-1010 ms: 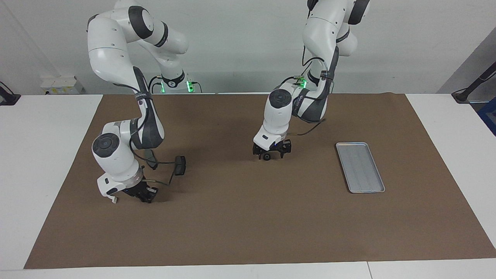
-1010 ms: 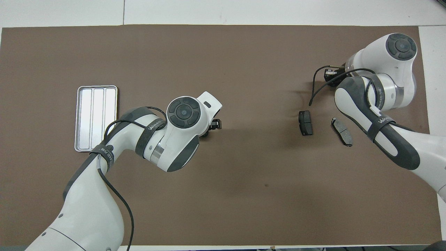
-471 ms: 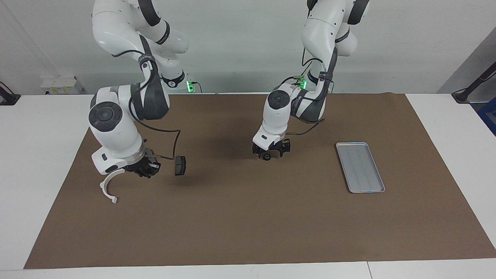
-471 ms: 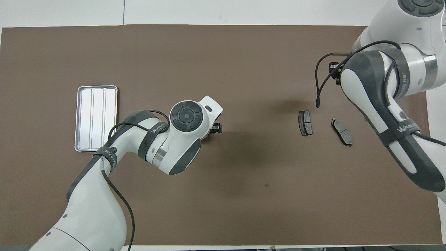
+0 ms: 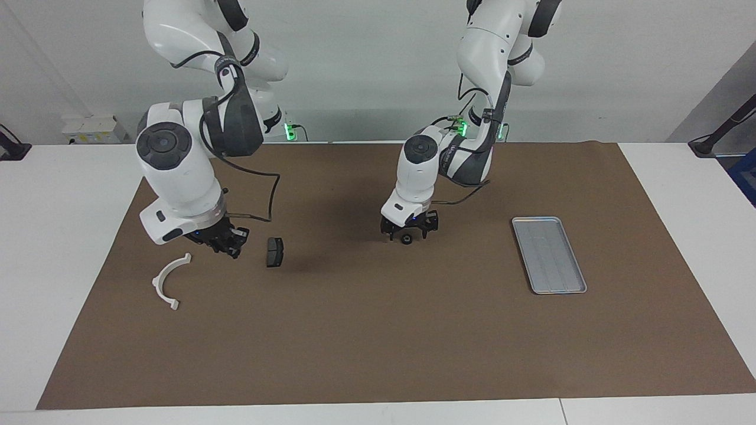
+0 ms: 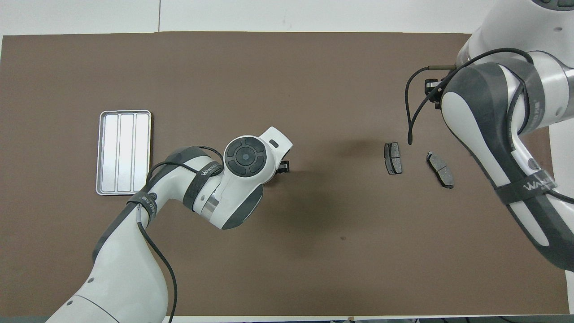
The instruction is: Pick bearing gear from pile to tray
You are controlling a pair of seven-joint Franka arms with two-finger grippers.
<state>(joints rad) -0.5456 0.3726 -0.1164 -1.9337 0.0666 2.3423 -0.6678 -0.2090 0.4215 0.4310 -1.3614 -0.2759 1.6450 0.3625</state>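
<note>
My left gripper [image 5: 407, 232] hangs low over the middle of the mat, right over a tiny black round piece [image 5: 406, 239]; I cannot tell whether it grips the piece. In the overhead view its own wrist hides most of it [image 6: 282, 167]. The silver tray [image 5: 549, 254] lies empty toward the left arm's end of the table, also seen from overhead [image 6: 124, 152]. My right gripper [image 5: 227, 243] is raised over the pile, between the white half-ring [image 5: 168, 283] and a dark brake pad [image 5: 274, 252]. The overhead view shows two brake pads [image 6: 393, 158] [image 6: 440, 169]; the right arm hides the half-ring there.
A brown mat [image 5: 378, 342] covers most of the white table [image 5: 59, 236]. The right arm's cable loops above the nearer brake pad.
My right gripper rose from low beside the half-ring and moved toward the robots, so the ring now shows lying on the mat. My left wrist shifted slightly; the black piece stayed put.
</note>
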